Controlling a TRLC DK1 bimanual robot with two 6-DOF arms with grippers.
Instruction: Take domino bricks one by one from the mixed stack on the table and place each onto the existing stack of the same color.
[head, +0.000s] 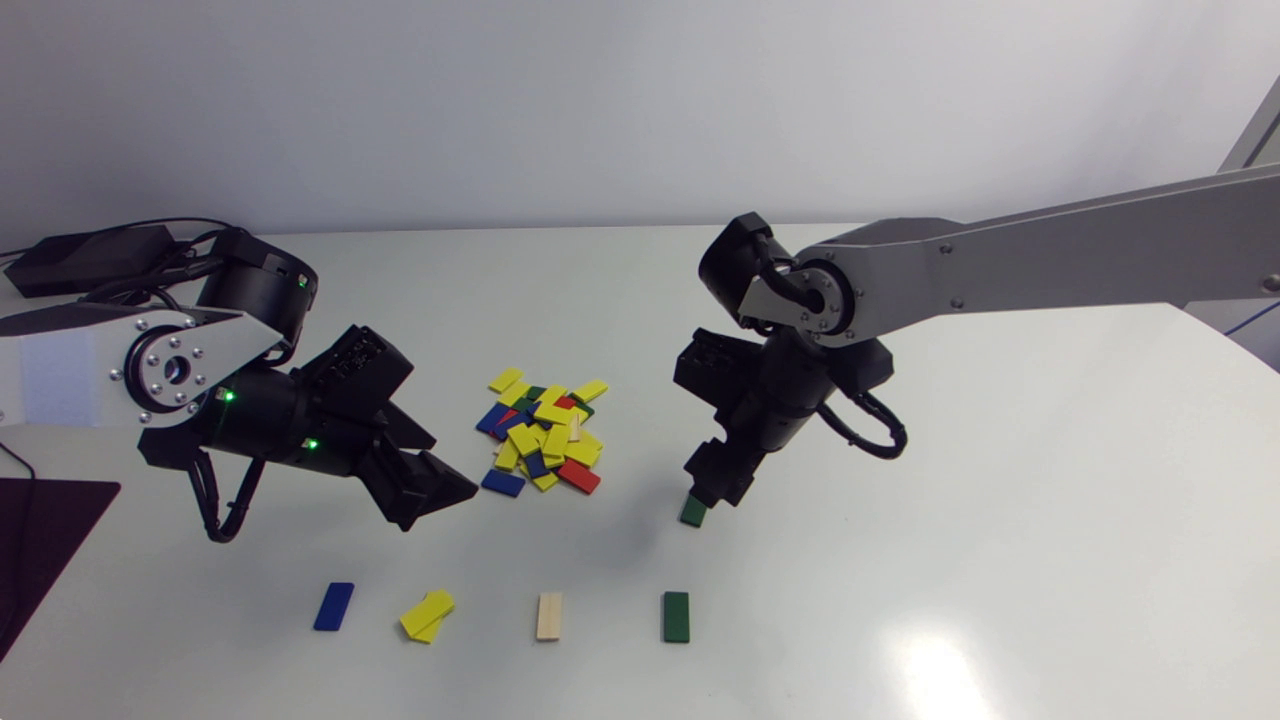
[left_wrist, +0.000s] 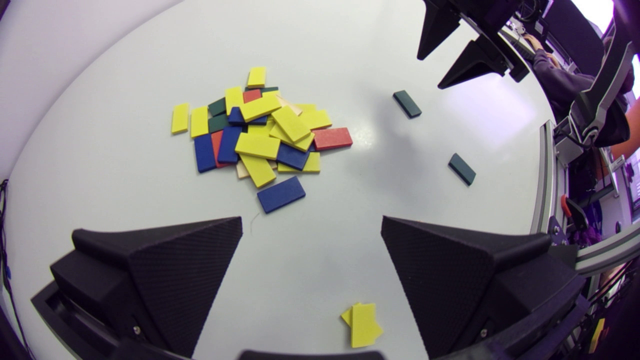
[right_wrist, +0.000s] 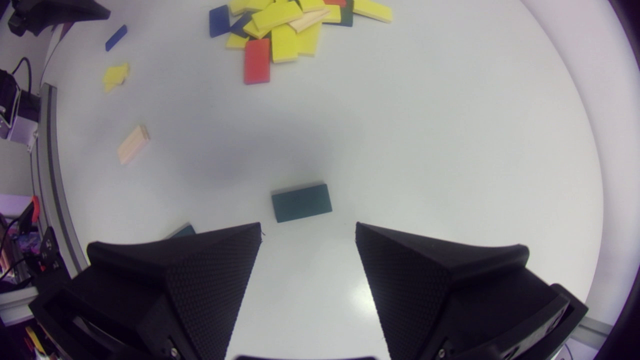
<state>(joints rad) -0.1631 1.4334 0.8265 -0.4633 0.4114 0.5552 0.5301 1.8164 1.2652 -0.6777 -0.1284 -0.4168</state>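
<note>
The mixed pile of domino bricks (head: 541, 434) (left_wrist: 260, 130) lies mid-table, mostly yellow with blue, red, green and beige. One green brick (head: 693, 511) (right_wrist: 301, 202) lies flat on the table just ahead of my right gripper (head: 714, 490) (right_wrist: 307, 235), which hovers over it, open and holding nothing. Near the front edge stand a blue stack (head: 334, 606), a skewed yellow stack (head: 427, 615) (left_wrist: 362, 325), a beige stack (head: 549, 616) (right_wrist: 132, 144) and a green stack (head: 676, 616) (left_wrist: 461, 169). My left gripper (head: 430, 490) (left_wrist: 310, 235) hangs open left of the pile, above the table.
A single blue brick (head: 503, 483) (left_wrist: 281, 194) lies at the pile's near edge, closest to my left gripper. A red brick (head: 579, 476) (right_wrist: 257, 60) lies at the pile's right side. A dark mat (head: 40, 540) covers the table's left edge.
</note>
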